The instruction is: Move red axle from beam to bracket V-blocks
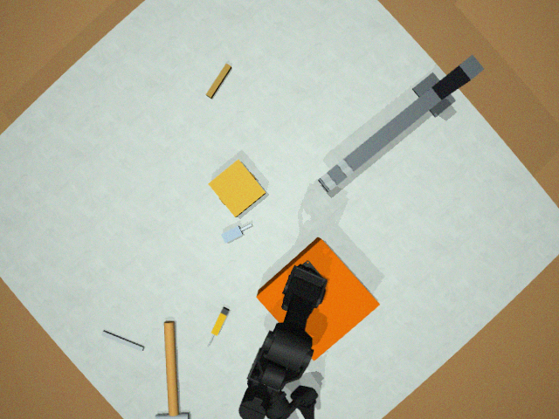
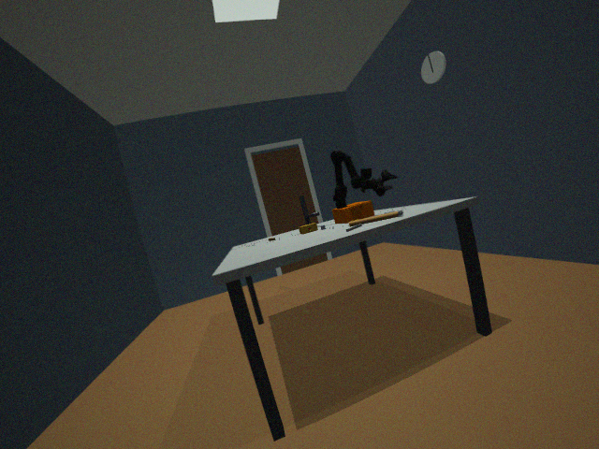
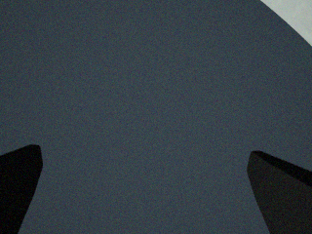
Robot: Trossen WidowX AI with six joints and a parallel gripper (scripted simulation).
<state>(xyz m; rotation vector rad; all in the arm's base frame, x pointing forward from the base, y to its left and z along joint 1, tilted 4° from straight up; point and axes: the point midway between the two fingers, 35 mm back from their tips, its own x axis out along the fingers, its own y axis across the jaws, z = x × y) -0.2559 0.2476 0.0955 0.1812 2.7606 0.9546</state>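
Gripper wide and empty, beyond the orange block

Gripper [image 1: 288,412] [image 2: 389,184] [image 3: 146,160] spread almost fully, nothing between its fingers, held above table height. Arm [image 1: 288,346] [image 2: 339,181] passes over the orange block [image 1: 345,292] [image 2: 354,212]. Hammer [image 1: 171,369] [image 2: 374,219] lies near the block. Yellow block [image 1: 237,188] [image 2: 308,226] sits apart from both. Red axle: position cannot be told from these views.
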